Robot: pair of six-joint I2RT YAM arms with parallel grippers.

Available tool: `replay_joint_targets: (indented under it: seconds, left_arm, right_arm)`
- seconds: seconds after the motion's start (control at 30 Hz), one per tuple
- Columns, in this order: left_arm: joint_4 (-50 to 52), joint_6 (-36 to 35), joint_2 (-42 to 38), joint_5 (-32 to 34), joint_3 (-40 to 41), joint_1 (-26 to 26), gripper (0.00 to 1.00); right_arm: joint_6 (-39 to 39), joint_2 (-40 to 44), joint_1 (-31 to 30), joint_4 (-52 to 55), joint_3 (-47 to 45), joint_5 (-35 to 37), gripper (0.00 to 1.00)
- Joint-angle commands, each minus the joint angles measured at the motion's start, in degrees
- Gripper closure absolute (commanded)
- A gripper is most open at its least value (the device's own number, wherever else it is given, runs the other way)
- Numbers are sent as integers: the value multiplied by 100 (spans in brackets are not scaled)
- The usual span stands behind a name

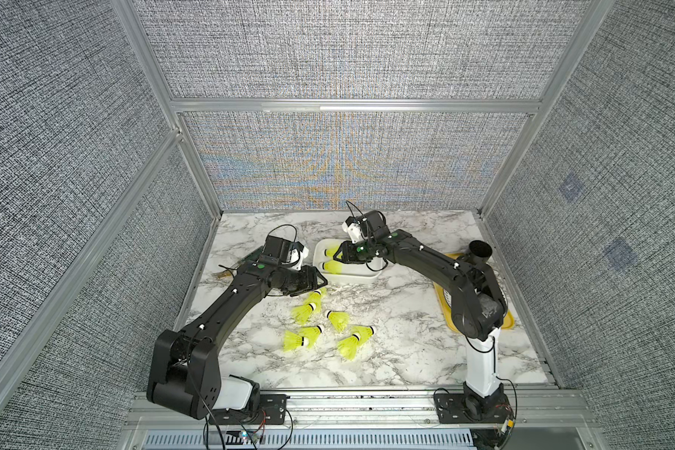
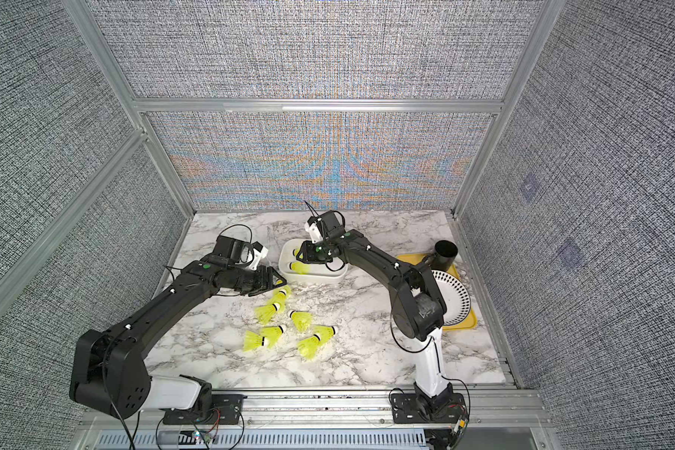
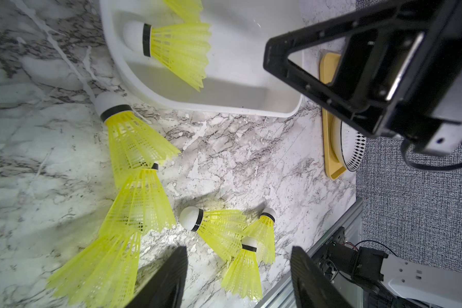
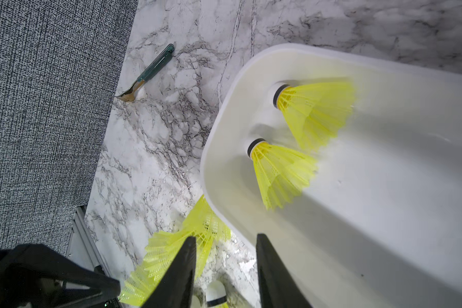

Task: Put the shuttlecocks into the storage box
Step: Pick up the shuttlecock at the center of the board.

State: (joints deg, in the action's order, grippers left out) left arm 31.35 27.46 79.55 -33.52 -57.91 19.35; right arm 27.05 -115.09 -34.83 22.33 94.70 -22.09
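Marble worktop point(image 1: 398, 362) is carrying the storage box point(image 1: 361, 277) far centre, two shuttlecocks point(image 4: 312, 112) lying inside; other shuttlecocks point(image 1: 338, 319) are lying loose nearer. Over the box, the right gripper point(image 4: 226, 237) is hovering, jaws apart, empty; the left gripper point(image 3: 239, 252) is hanging over the loose pile, jaws apart.

In both top views the right pincer point(image 1: 336, 256) and its arm cover much of the storage box point(image 1: 351, 279), leaving slivers of the shuttlecocks point(image 1: 333, 267) inside. In the right wrist view the rear shuttlecock point(image 4: 315, 106) by the box's back wall is smeared; the box runs off-frame.
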Motion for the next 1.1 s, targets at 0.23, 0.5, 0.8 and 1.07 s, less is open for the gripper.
replay_joint_targets:
  seconds: [0.23, 0.5, 0.8, 1.07]
  left_arm:
    - [140, 7, -378, -299, 274, 16, 36]
    - [406, 149, -930, -152, 604, 129, 36]
    - [750, 321, -1599, 87, 1015, 259, 36]
    - [1141, 373, -2049, 181, 1150, 347, 36]
  right_arm:
    - [364, 1155, -311, -272, -1214, 357, 60]
    - [257, 1615, -837, -43, -1813, 744, 60]
    - [793, 1831, -1365, -353, -2504, 611, 60]
    - [1653, 1862, -1777, -828, -3095, 608, 59]
